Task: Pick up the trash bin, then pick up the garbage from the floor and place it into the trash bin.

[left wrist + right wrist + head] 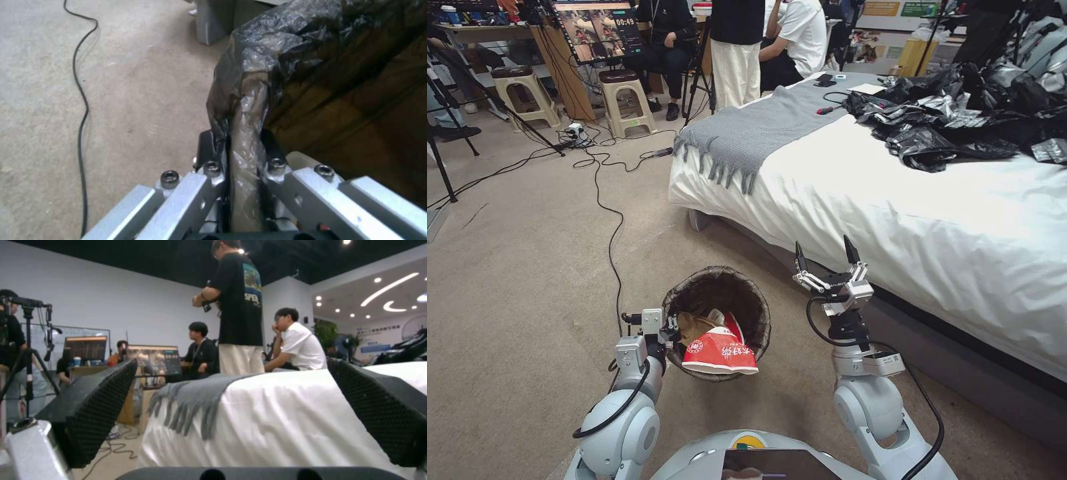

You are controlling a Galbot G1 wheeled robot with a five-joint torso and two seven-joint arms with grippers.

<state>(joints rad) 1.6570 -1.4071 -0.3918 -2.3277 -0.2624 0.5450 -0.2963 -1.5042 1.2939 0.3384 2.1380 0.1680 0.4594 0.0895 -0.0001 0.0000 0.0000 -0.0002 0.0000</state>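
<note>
Left tool (670,328) pinches the trash bin (718,321) by its bag-lined rim, wrappers (720,350) inside, bin just above the floor (527,267). Right tool (826,261) spread, empty, raised beside the bed (894,220), probably kept free for litter.

Bin wall: the trash bin (718,320) shows its lined rim; the outer side looks dark.
Wrapper print: red-and-white wrapper (718,351) at 6 o'clock inside, lettering unreadable.
Bed (894,220): cut off at 3 o'clock.

Even, bright overhead light falls on the bed (894,220). Ceiling lights (382,298) glare. Wrist views are soft; head view bows at its edges.
</note>
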